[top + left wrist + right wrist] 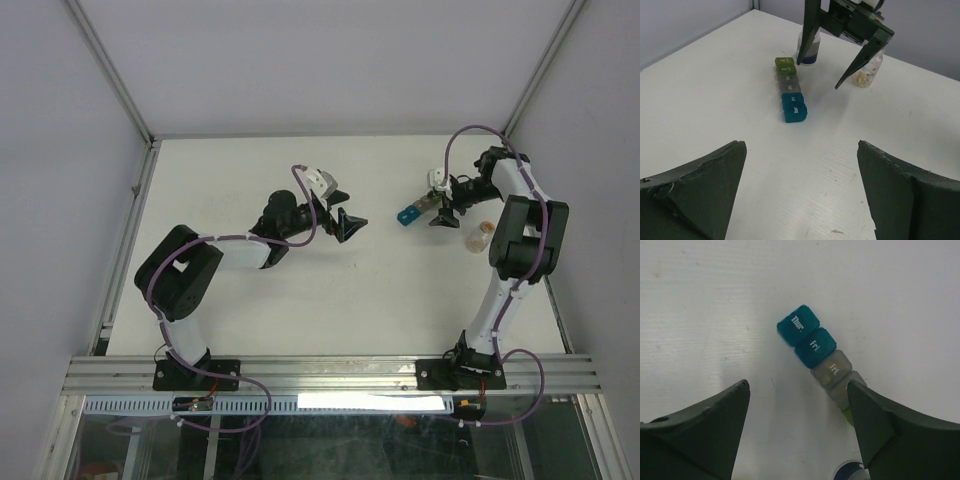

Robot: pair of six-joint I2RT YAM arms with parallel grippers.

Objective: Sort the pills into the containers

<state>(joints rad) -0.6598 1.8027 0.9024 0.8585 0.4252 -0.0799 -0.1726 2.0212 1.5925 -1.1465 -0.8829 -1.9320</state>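
Containers (pixel 791 90): six joined cubes, running from blue to yellow-green, are lying with lids shut on the table (pixel 710 80), toward its far right.
Right gripper (pixel 818 75): I am seeing it hovering over the grey and green end, jaws spread wide, holding nothing.
Left gripper (pixel 801 145): hanging well apart, facing the blue end, jaws gaping, empty.
Bottles: white bottle (pixel 808 47) and clear bottle (pixel 867 70) are standing just beyond.

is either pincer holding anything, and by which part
Nothing is held. The left pincer and right pincer are open; the pill box lies ungripped under the right one.
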